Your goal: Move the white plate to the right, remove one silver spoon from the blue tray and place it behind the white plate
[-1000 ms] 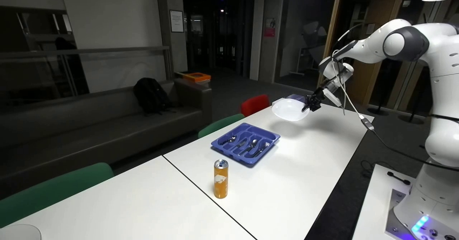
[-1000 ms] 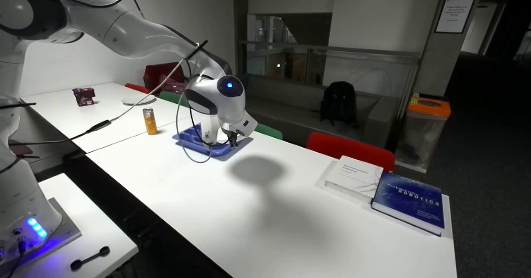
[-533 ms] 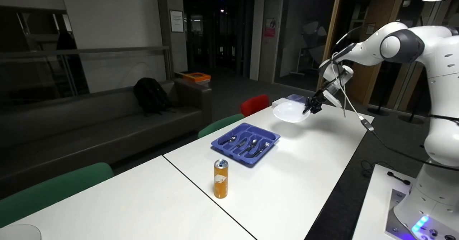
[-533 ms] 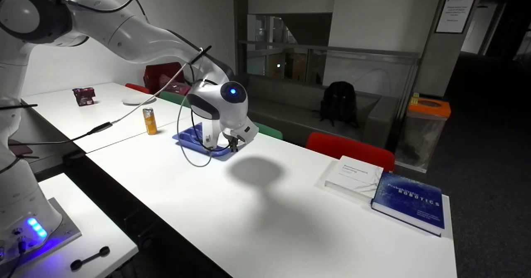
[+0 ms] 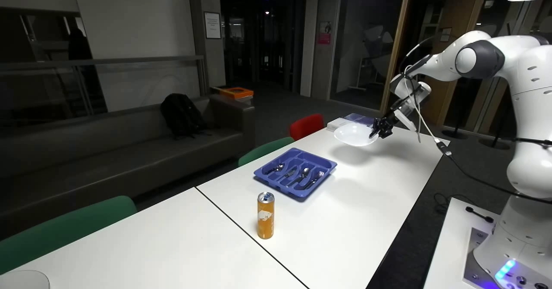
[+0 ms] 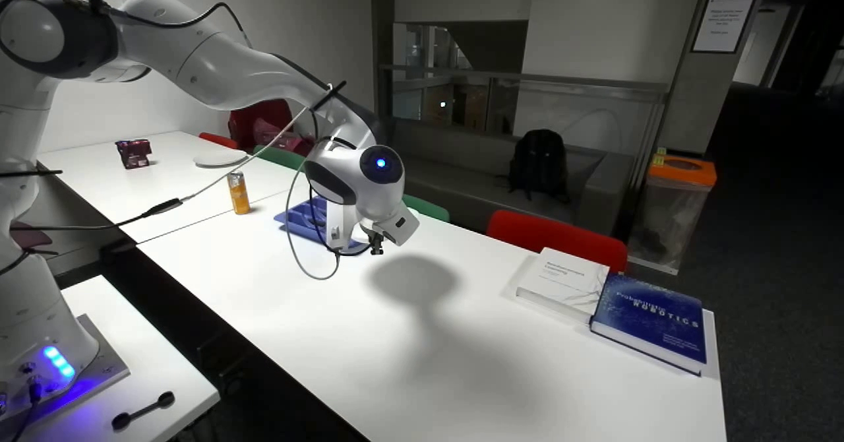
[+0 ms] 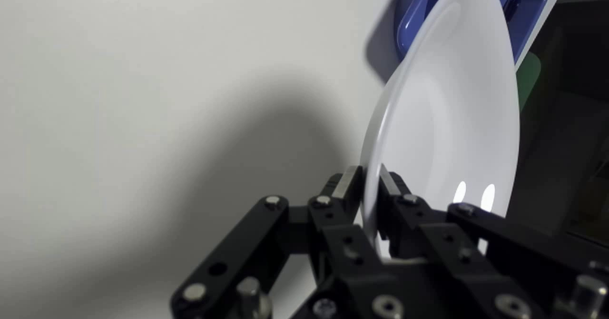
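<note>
The white plate [image 7: 456, 114] is held tilted in the air, its rim pinched between the two fingers of my gripper [image 7: 372, 178]. In an exterior view the plate [image 5: 352, 135] hangs above the table, beyond the blue tray [image 5: 314, 157], with my gripper [image 5: 374, 133] on its near-right rim. The wrist hides most of the plate in an exterior view where the gripper [image 6: 376, 247] points down. Several pieces of cutlery lie in the tray compartments, among them a silver spoon [image 5: 305, 171]. Part of the tray [image 7: 413, 26] shows behind the plate in the wrist view.
An orange can [image 5: 265, 220] stands near the tray. A white book [image 6: 560, 280] and a blue book [image 6: 649, 320] lie at the table's end. A white round object [image 6: 221, 158] and a dark red packet [image 6: 134, 154] rest on the far table. A cable [image 6: 316, 274] loops below the wrist.
The arm has come lower, carrying the plate down and a little further from the tray. The grip on the rim has stayed the same. The tray and can have not moved.
</note>
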